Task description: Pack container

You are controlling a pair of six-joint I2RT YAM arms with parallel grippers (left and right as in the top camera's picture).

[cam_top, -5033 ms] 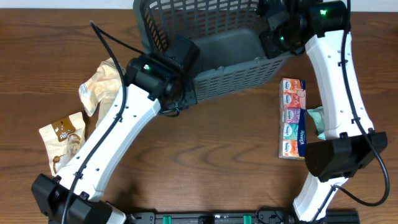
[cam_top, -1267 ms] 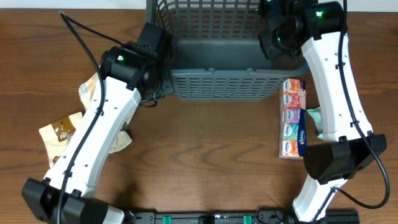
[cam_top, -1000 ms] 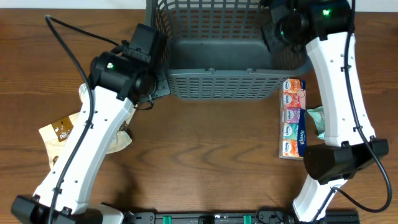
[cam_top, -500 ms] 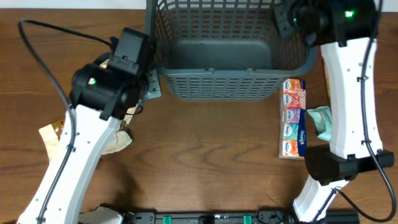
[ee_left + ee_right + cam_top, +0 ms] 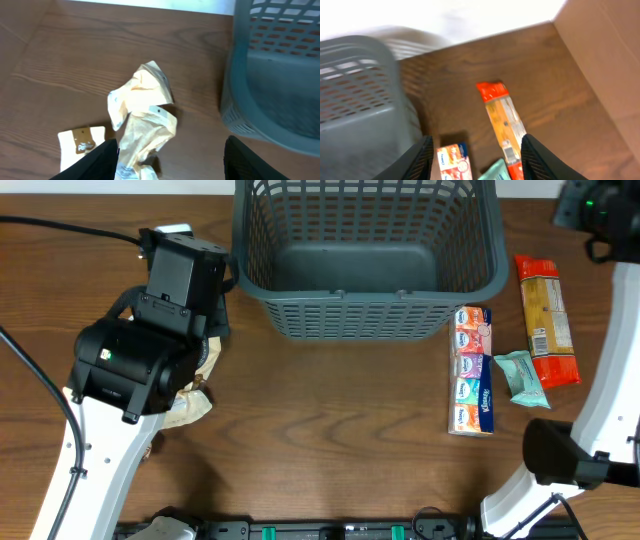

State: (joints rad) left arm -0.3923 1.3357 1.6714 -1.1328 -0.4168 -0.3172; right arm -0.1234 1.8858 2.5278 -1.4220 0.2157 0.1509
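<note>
Container (image 5: 365,310) noted upright at far centre of the worktop (image 5: 330,430). Left tool (image 5: 171,145) seen spread wide, nothing gripped, above a crumpled tan packet (image 5: 145,115) lying left of the container. Right tool (image 5: 477,140) likewise spread, nothing gripped, over an orange packet (image 5: 502,120) right of the container.

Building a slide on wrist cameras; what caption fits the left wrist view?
Open left gripper hovers above a crumpled tan packet on the wooden table, grey basket at the right edge.
</note>
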